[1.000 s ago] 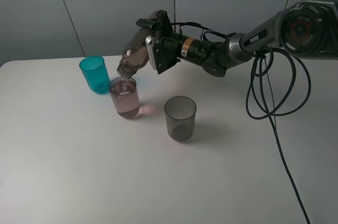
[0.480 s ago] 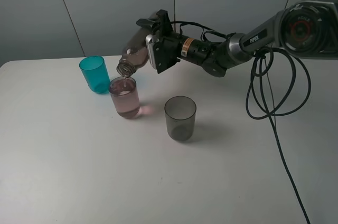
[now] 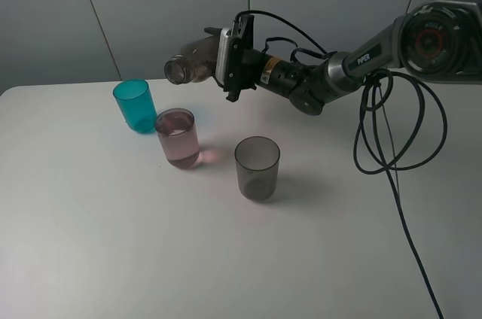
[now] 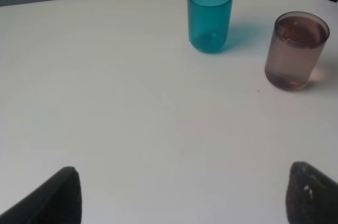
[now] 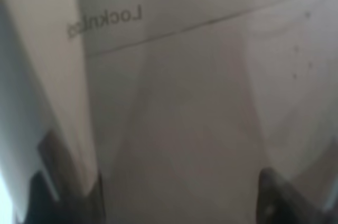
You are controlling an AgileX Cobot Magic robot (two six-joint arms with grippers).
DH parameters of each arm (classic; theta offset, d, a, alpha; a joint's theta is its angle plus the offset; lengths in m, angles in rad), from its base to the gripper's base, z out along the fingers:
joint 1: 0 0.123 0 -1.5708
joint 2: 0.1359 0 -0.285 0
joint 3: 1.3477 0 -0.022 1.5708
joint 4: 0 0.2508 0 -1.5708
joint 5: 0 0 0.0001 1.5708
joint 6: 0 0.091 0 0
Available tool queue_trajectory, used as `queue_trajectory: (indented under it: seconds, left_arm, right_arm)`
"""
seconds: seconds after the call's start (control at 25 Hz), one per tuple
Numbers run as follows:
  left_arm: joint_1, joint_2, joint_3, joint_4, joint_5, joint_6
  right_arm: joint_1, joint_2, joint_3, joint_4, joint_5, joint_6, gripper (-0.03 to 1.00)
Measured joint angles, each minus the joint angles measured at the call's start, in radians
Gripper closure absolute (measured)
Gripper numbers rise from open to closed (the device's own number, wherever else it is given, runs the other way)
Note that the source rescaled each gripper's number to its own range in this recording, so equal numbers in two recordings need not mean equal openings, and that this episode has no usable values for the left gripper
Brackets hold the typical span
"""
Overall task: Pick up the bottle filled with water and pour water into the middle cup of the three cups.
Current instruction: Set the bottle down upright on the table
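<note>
Light: soft, even, bright across the white worktop (image 3: 113,244).
Shadows: faint, right of the grey cup (image 3: 257,168) in the high view.
Blur: right wrist view entirely unfocused, the bottle (image 5: 185,102) filling it.

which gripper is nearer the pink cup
Right. The right gripper holds the bottle raised just above the pink cup; the left gripper sits well back across the table, outside the high view.

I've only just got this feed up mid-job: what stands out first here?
The right gripper holds the bottle roughly level in the air, above the cups. Below it, the pink middle cup stands nearly full of water, between the teal cup and the grey cup.
</note>
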Motion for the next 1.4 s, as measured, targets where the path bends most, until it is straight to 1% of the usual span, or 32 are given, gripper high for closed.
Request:
queue_trajectory:
  seconds: [0.2, 0.32, 0.4, 0.52, 0.56, 0.68, 0.76, 0.92, 1.12, 1.2, 1.28, 1.4]
  left_arm:
    - [0.000, 0.000, 0.000, 0.000, 0.000, 0.000]
    - [0.000, 0.000, 0.000, 0.000, 0.000, 0.000]
    - [0.000, 0.000, 0.000, 0.000, 0.000, 0.000]
    - [0.000, 0.000, 0.000, 0.000, 0.000, 0.000]
    - [0.000, 0.000, 0.000, 0.000, 0.000, 0.000]
    - [0.000, 0.000, 0.000, 0.000, 0.000, 0.000]
    - [0.000, 0.000, 0.000, 0.000, 0.000, 0.000]
    - [0.000, 0.000, 0.000, 0.000, 0.000, 0.000]
    - [0.000, 0.000, 0.000, 0.000, 0.000, 0.000]
    - [0.000, 0.000, 0.000, 0.000, 0.000, 0.000]
    - [0.000, 0.000, 0.000, 0.000, 0.000, 0.000]
    - [0.000, 0.000, 0.000, 0.000, 0.000, 0.000]
  right_arm:
    - [0.006, 0.000, 0.000, 0.105, 0.009, 0.250, 0.96]
    - [0.013, -0.020, 0.009, 0.146, 0.082, 0.385, 0.96]
    - [0.019, -0.049, 0.023, 0.182, 0.137, 0.447, 0.96]
    - [0.019, -0.106, 0.058, 0.259, 0.251, 0.522, 0.96]
    - [0.019, -0.128, 0.075, 0.288, 0.274, 0.545, 0.96]
    - [0.014, -0.196, 0.143, 0.343, 0.308, 0.634, 0.96]
    - [0.007, -0.240, 0.191, 0.400, 0.315, 0.698, 0.96]
    - [-0.014, -0.337, 0.299, 0.521, 0.315, 0.730, 0.96]
    - [-0.077, -0.408, 0.458, 0.690, 0.286, 0.716, 0.96]
    - [-0.095, -0.416, 0.526, 0.782, 0.255, 0.688, 0.96]
    - [-0.105, -0.418, 0.586, 0.848, 0.218, 0.663, 0.96]
    - [-0.109, -0.418, 0.649, 0.904, 0.130, 0.650, 0.96]
